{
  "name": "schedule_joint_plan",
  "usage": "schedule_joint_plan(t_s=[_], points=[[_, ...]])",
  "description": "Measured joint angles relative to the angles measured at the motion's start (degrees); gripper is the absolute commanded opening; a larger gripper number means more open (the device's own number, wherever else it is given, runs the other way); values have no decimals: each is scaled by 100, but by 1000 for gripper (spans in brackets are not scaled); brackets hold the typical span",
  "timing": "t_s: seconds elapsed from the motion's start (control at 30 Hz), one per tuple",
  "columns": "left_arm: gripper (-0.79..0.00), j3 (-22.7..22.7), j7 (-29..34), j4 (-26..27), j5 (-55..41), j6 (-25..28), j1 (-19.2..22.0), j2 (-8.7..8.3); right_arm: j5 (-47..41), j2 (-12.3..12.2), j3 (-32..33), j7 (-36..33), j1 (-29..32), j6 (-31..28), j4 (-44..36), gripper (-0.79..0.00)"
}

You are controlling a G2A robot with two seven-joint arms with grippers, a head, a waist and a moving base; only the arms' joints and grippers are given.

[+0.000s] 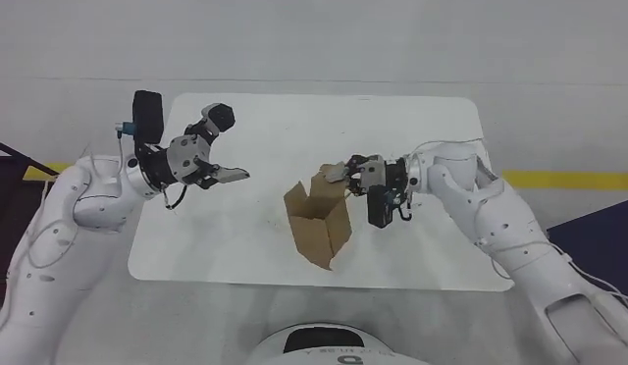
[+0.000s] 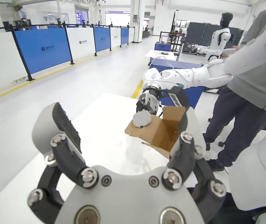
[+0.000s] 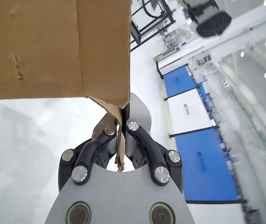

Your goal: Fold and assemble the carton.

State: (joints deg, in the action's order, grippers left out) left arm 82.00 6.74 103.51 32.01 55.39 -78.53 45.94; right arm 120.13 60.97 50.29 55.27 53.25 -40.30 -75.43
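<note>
Top view, near to far. Carton (image 1: 319, 223) is held mouth up above the table, near its 6 o'clock edge. Right gripper (image 1: 341, 170), at the carton's 1 o'clock, has its fingers clamped on a flap. Left gripper (image 1: 226, 149), well apart at 10 o'clock, has its fingers spread and empty; it is the farther arm.

A white rectangular table (image 1: 235, 233) with rounded corners has one thing over it: a brown cardboard carton (image 1: 319, 226). It is held above the tabletop with its open side up, near the robot-side edge, a little toward the robot's right.
</note>
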Motion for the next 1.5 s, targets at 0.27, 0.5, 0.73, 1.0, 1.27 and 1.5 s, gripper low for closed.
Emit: schedule_joint_plan(t_s=[0.27,0.5,0.73,1.0,1.27,1.5], points=[[0,56,-364,159,468,-253,-68,55,-1497,127,105,-1041,-209,-860,555,-785],[0,55,-359,157,463,-250,-66,54,-1486,126,106,-1029,-207,-850,551,-785],[0,55,-359,157,464,-250,-66,54,-1875,147,128,-1308,-206,-1148,536,-785],[0,32,-358,198,452,-264,-76,59,-3503,314,142,-2592,-499,-1772,880,-785],[-28,-412,-216,517,365,-362,111,149,-4408,420,-39,-3713,-698,-1769,791,-785],[-40,-637,-115,487,853,-378,253,213,-5044,482,-103,-4241,-726,-1770,848,-785]])
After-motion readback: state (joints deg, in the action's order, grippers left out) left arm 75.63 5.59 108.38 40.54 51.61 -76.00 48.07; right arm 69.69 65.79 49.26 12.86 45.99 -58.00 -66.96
